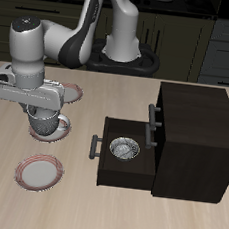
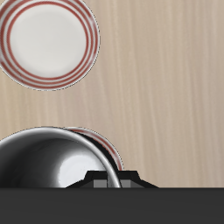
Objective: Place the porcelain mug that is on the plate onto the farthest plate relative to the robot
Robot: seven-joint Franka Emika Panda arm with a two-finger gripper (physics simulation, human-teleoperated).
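Note:
The porcelain mug (image 1: 47,124) is dark grey and patterned and stands over the plate (image 1: 60,136), a white saucer with a pinkish-red rim. My gripper (image 1: 43,111) reaches down onto the mug from above, with its fingers close together at the mug's rim. In the wrist view the mug (image 2: 48,162) fills the near field right by the gripper (image 2: 105,181), and the plate's rim (image 2: 109,147) peeks out beneath it. I cannot tell whether the mug is lifted. The farthest plate (image 1: 37,172) lies bare near the table's front edge; it also shows in the wrist view (image 2: 44,39).
A third like saucer (image 1: 75,91) lies farther back, partly behind the arm. A black cabinet (image 1: 195,136) stands beside the plates, its drawer (image 1: 106,164) pulled open with a small round dish (image 1: 125,148) inside.

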